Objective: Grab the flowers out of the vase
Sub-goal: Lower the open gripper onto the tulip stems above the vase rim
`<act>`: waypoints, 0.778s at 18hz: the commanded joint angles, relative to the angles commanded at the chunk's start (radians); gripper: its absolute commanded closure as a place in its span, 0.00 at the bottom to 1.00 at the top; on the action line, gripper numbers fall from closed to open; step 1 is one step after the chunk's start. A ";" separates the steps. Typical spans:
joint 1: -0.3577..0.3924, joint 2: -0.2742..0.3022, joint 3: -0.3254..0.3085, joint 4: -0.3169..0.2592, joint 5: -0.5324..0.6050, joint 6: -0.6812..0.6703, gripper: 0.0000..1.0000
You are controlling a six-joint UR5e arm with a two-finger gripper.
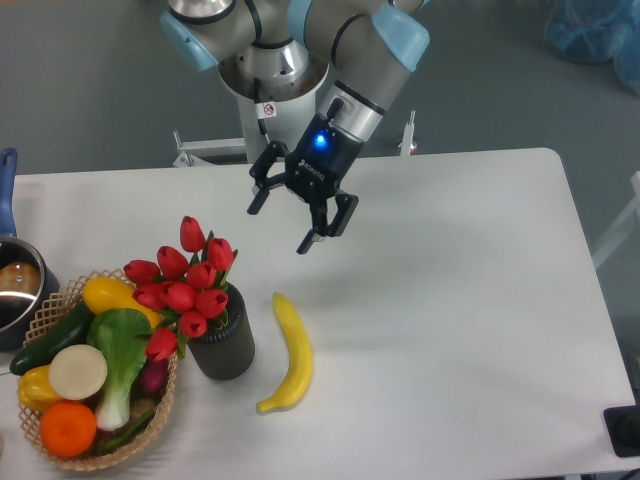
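The flowers [185, 285], a bunch of red tulip buds with green leaves, stand in the vase [223, 343], a short dark ribbed cup on the left part of the white table. My gripper [280, 226] hangs in the air above and to the right of the flowers, apart from them. It is open, with nothing between its black fingers [308, 240]. The stems are hidden inside the vase.
A yellow banana [289, 352] lies just right of the vase. A wicker basket [60, 298] of vegetables and fruit touches the flowers on the left. A pot with a blue handle [12, 290] sits at the left edge. The robot base [270, 90] stands behind the table.
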 joint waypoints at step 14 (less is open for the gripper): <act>-0.072 -0.123 0.110 0.003 -0.015 0.008 0.00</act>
